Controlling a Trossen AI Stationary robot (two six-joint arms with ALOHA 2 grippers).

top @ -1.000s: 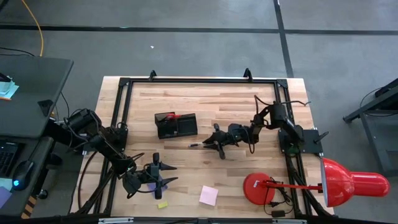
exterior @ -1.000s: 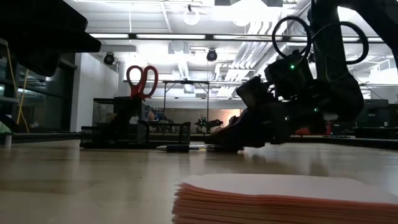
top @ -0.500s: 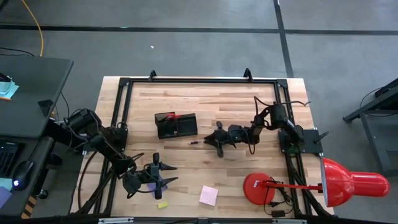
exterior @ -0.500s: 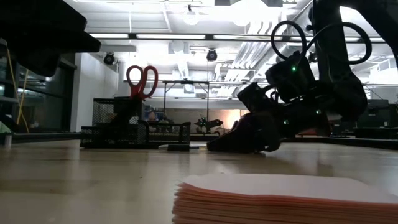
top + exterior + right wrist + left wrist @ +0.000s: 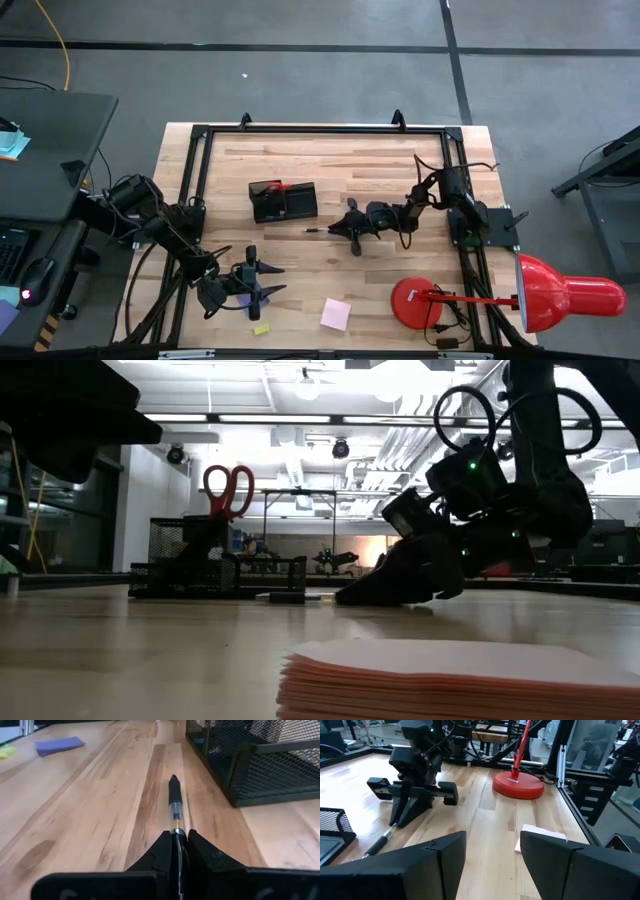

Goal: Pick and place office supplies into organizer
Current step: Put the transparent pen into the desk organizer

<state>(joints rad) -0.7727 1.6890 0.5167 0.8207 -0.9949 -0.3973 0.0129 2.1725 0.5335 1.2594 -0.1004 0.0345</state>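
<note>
A thin dark pen (image 5: 315, 231) lies on the table just right of the black mesh organizer (image 5: 283, 201). It also shows in the right wrist view (image 5: 175, 802). My right gripper (image 5: 338, 231) is low at the pen's right end and shut on it. Red-handled scissors (image 5: 228, 488) stand upright in the organizer. My left gripper (image 5: 250, 282) is open and empty near the table's near edge, over a blue-purple note pad (image 5: 55, 745). A pink note pad (image 5: 336, 313) and a small yellow piece (image 5: 261, 328) lie flat near the front edge. My right gripper pinches the pen's end (image 5: 176, 831) nearest the table's right side between its two fingertips. The fingers come slanting down from the right and lie along the pen. The pen lies level along the table, its free tip (image 5: 173, 779) pointing toward the left.
A red desk lamp stands at the front right, with its round base (image 5: 415, 300) on the table and its head (image 5: 565, 295) beyond the right edge. A black frame (image 5: 320, 130) runs around the tabletop. Bare wood lies between the organizer and the pads.
My right gripper has tipped, moving down a little, its fingertips now low at the pen's end. The pen stays lying on the table beside the organizer.
</note>
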